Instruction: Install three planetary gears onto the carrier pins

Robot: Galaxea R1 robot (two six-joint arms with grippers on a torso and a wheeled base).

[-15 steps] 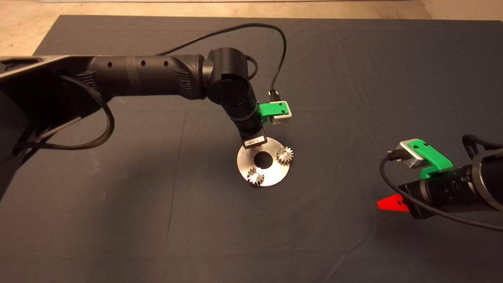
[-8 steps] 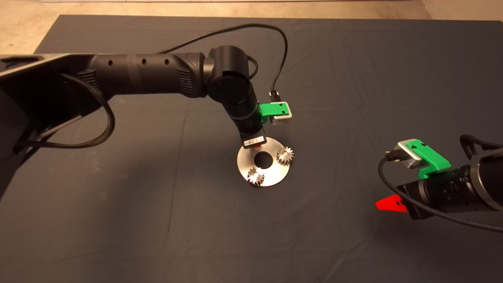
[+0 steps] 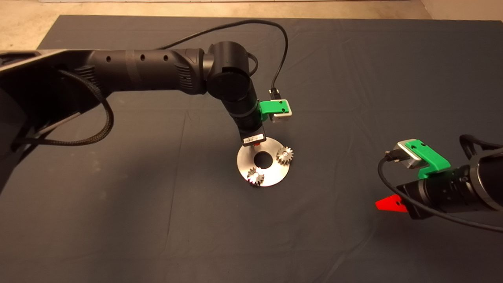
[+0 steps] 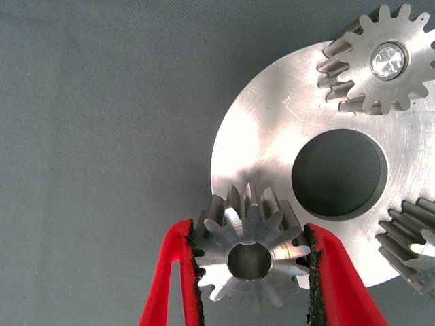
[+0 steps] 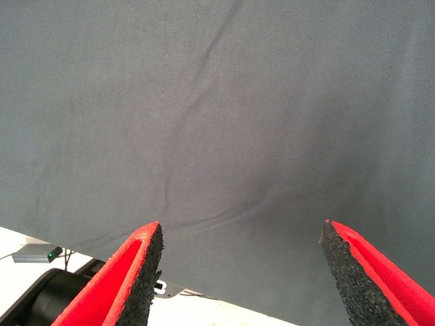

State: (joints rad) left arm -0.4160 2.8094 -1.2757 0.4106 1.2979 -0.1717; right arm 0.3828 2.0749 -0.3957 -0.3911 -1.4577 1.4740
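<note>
**Gear held over the disc's edge**

Cloth covers my bench (image 3: 118, 220): a dark grey mat (image 3: 353, 78), creased in long soft folds, running almost edge to edge. Beyond its far side lies a strip of pale beige floor (image 3: 23, 23). Light falls warmest near the middle of the mat, where the shiny round disc (image 3: 263, 162) lies flat.

My left gripper (image 4: 251, 272) hangs over the disc's far-left rim, and its fingers (image 4: 178, 272) are clamped on one small gear (image 4: 250, 252), pads pressed against the teeth on both sides. Its round bore is open and empty, and the gear sits partly over the disc's edge and partly over bare mat. Whether it touches the metal I cannot tell.

Two more gears already sit on the disc, one at the right side (image 3: 284, 155) and one at the near-left edge (image 3: 256, 176). A bright pin end (image 4: 388, 60) shows in the centre of one. Between them is the disc's dark central hole (image 4: 338, 174).

My right gripper (image 5: 241, 272) waits low at the right of the mat, well apart from the disc, fingers (image 5: 129, 278) spread wide with nothing between them, above wrinkled cloth.
</note>
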